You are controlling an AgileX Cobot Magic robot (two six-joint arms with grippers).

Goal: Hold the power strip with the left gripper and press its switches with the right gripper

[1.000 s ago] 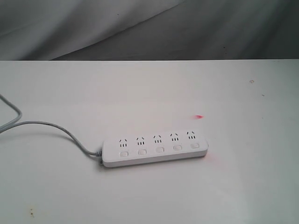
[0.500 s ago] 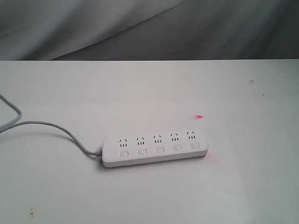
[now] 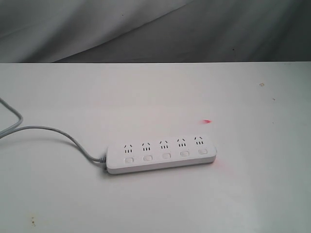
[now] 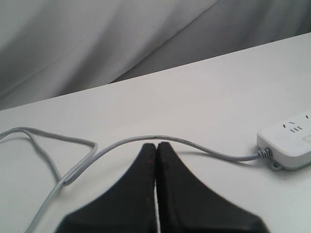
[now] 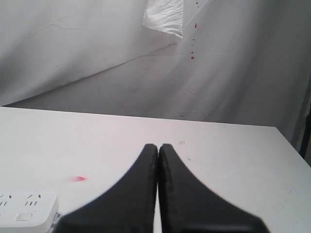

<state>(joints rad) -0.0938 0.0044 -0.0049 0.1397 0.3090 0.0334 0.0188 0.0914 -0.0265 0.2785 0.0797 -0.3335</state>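
The power strip (image 3: 160, 154) lay flat on the white desk (image 3: 146, 97), its grey cable (image 3: 53, 130) trailing leftward. The left fingers (image 4: 141, 184) and the right fingers (image 5: 141, 184) were pressed together, empty and neither touching the strip.

Smooth white plastic power strip (image 3: 161, 153), matt table (image 3: 155, 97), seemingly cloth backdrop (image 3: 146, 29)

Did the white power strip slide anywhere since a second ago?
No. The power strip lies in the same spot, its far end still just in front of the red mark.
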